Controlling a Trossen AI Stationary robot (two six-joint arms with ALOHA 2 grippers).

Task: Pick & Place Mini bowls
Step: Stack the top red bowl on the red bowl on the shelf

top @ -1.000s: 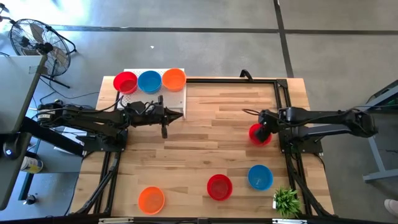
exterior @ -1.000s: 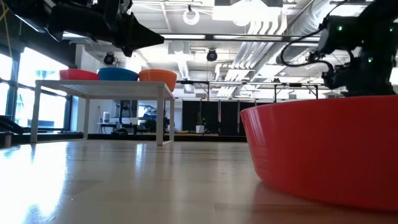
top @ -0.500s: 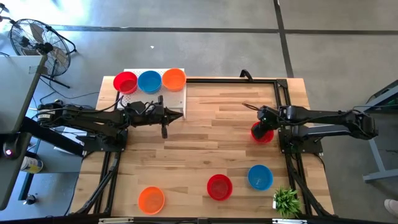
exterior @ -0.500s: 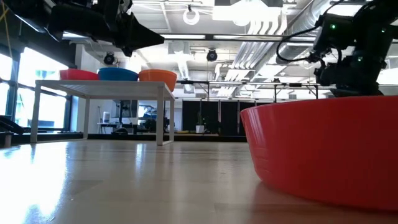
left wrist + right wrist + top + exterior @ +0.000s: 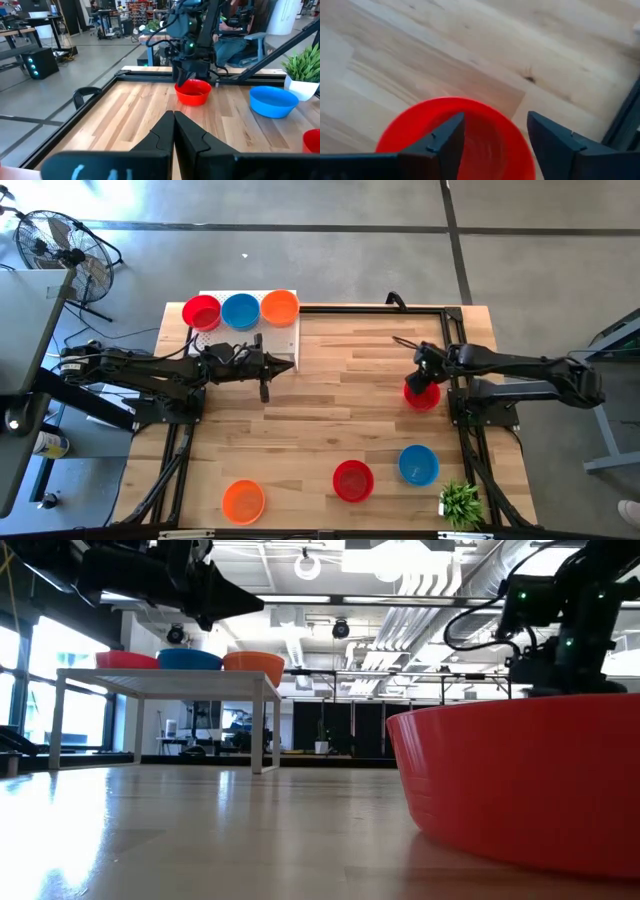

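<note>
Right end effector (image 5: 428, 375) sits at the right of the high frame, directly over a red bowl (image 5: 421, 396); through its wrist camera I see the two fingers (image 5: 442, 142) spread wide with the bowl's rim between them, one finger inside the bowl (image 5: 455, 140), so it is released, not gripping; left end effector (image 5: 264, 388) hovers left of centre with its fingers pressed together on nothing, just below the white stand (image 5: 282, 348); on that stand, upper left, I count a red bowl (image 5: 202, 312), a blue bowl (image 5: 240, 311) and an orange bowl (image 5: 279, 307) in a row; along the lower edge of the bench (image 5: 340, 420) lie an orange bowl (image 5: 243, 500), a second red bowl (image 5: 352, 480) and a blue bowl (image 5: 418, 464); a small green plant (image 5: 460, 504) stands at the lower right corner.
</note>
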